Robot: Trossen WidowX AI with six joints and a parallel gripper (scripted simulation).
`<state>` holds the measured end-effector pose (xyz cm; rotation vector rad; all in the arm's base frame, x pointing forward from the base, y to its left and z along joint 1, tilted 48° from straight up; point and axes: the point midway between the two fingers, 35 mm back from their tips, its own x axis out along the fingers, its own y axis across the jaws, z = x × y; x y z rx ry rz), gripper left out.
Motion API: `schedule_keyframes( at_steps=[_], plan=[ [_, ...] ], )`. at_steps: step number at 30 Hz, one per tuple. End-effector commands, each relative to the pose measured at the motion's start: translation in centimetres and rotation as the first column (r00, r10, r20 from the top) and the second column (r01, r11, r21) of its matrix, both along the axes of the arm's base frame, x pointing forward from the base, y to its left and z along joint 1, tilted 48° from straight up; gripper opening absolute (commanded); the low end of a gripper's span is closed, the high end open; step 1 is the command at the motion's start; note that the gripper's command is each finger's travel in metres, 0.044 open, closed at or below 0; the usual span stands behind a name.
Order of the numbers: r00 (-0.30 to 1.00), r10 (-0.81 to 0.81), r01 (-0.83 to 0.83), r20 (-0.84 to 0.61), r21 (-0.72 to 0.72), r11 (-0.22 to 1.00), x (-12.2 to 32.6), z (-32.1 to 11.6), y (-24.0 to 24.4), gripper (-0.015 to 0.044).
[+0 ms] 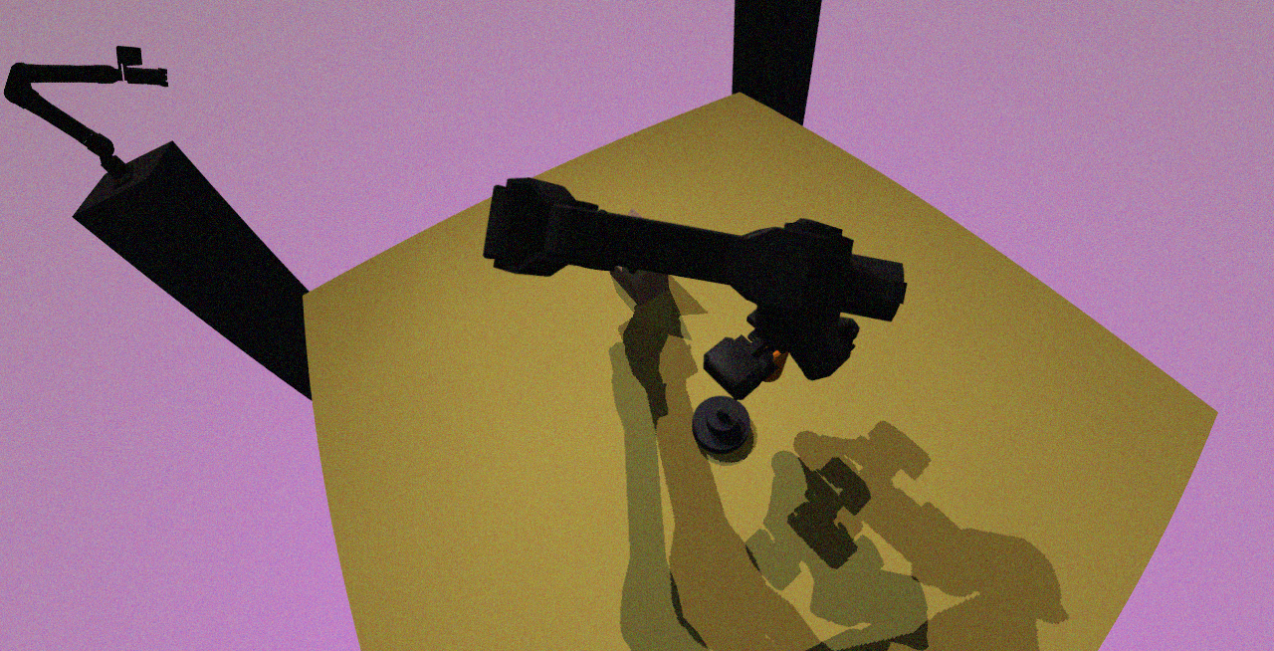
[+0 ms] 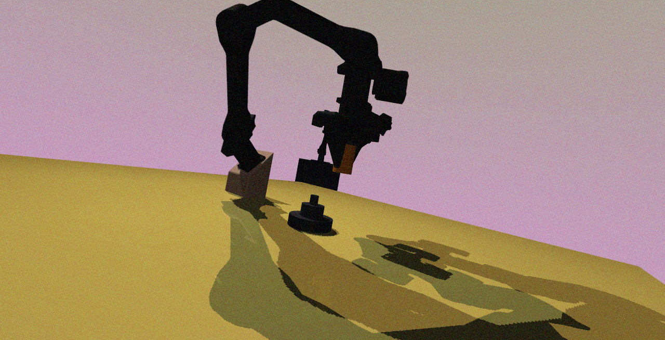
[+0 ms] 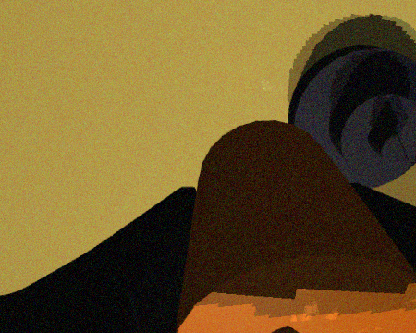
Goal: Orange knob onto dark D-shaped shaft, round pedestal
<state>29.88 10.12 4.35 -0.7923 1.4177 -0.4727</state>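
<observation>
My gripper [image 1: 776, 363] [image 2: 343, 161] is shut on the orange knob [image 1: 777, 365] [image 2: 344, 159] [image 3: 282, 290] and holds it high above the table. The dark round pedestal [image 1: 722, 429] [image 2: 310, 221] [image 3: 365, 117] stands on the yellow table [image 1: 463, 433] [image 2: 116, 245], with the short dark shaft [image 1: 723, 420] [image 2: 314, 198] [image 3: 384, 124] upright on top. The knob hangs above and to the right of the pedestal in the exterior view. In the wrist view the pedestal lies at the upper right, off the knob's line.
The arm's brown base block [image 2: 251, 180] stands on the table behind the pedestal. Two dark pillars [image 1: 191, 255] [image 1: 776, 28] stand past the table's far edges, one carrying a camera arm [image 1: 80, 95]. Arm shadows fall across the front of the table.
</observation>
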Motion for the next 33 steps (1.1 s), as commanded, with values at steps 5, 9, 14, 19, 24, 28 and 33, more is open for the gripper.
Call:
schedule_keyframes(
  at_steps=[5,9,14,19,24,28,33],
  plan=[
    [1.0,0.008,-0.008,0.008,-0.003,1.0,0.4,1.3,-2.1,0.0],
    [1.0,0.007,-0.007,0.009,-0.007,1.0,0.5,1.9,-3.3,0.0],
    [1.0,0.005,-0.005,0.01,-0.012,1.0,0.6,2.6,-4.8,0.0],
    [1.0,0.003,-0.003,0.01,-0.019,1.0,0.5,3.2,-6.2,0.0],
    [1.0,0.003,-0.003,0.011,-0.02,1.0,0.6,3.1,-6.6,0.0],
    [1.0,0.003,-0.003,0.011,-0.02,1.0,0.7,2.5,-7.3,0.0],
    [1.0,0.003,-0.003,0.011,-0.021,1.0,0.8,1.6,-8.3,0.0]
  ],
)
